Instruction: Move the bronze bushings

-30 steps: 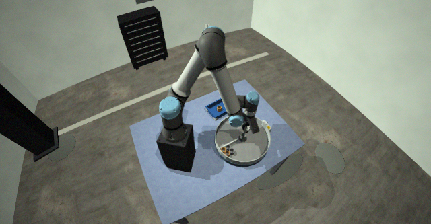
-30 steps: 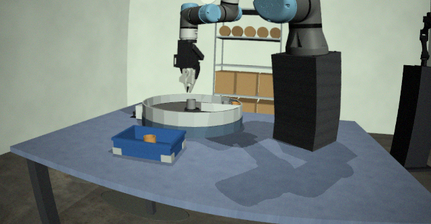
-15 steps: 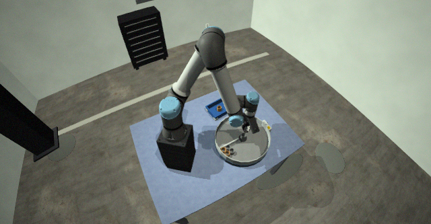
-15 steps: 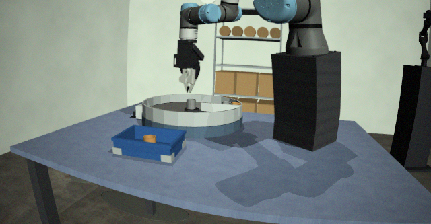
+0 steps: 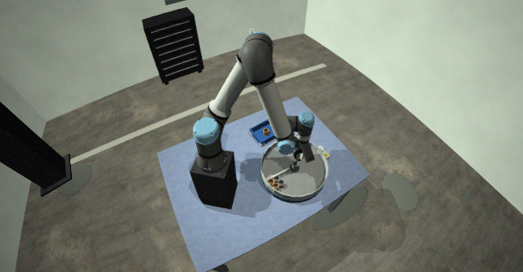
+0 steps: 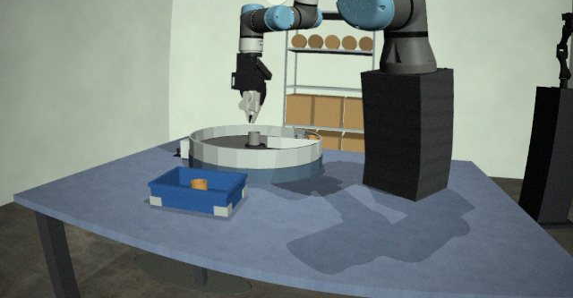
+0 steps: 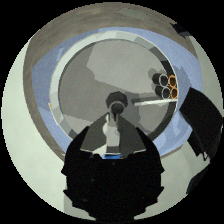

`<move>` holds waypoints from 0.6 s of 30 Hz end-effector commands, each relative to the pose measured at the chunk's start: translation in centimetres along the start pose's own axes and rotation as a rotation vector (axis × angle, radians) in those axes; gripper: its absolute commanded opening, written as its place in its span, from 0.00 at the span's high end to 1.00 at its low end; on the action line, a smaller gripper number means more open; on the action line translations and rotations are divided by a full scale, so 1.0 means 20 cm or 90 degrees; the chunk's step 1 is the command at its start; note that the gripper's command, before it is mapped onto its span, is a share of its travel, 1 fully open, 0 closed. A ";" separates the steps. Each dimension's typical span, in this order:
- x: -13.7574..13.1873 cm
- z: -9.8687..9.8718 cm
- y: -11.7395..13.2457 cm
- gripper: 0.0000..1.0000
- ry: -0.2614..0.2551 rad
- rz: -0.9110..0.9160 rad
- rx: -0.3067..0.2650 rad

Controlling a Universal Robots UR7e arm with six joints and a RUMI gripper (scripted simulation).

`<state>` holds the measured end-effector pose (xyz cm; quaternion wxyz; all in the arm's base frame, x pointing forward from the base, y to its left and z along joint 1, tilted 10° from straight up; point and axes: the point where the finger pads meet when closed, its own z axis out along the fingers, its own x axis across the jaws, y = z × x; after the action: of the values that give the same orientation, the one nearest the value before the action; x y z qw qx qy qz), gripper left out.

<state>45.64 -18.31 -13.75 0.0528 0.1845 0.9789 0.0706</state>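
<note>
The turntable is a round grey dish with a pale wall. Near its wall, two bronze bushings stand upright beside two steel bushings, all close together. The blue crate holds one bronze bushing, upright. My gripper is shut with nothing visible between its tips. It hangs above the middle of the turntable, away from the bushings. The arm covers part of the crate in the top view.
A grey central post stands up below my gripper. A thin pale bar runs from near the post to the wall, beside the bushings. The turntable's raised wall lies between the bushings and the crate. The arm's black pedestal stands on the table.
</note>
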 end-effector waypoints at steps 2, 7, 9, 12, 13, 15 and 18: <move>0.02 0.00 -0.01 0.95 -0.001 0.012 0.000; 0.08 0.00 -0.05 0.95 -0.001 0.050 0.000; 0.11 0.00 -0.07 0.95 -0.001 0.072 0.000; 0.18 0.00 -0.11 0.95 -0.001 0.113 0.000; 0.21 0.00 -0.13 0.95 -0.001 0.129 0.000; 0.26 0.00 -0.16 0.95 -0.001 0.162 0.000; 0.29 0.00 -0.18 0.95 -0.001 0.178 0.000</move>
<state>40.84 -19.05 -14.51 0.0433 0.2842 0.9547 0.0768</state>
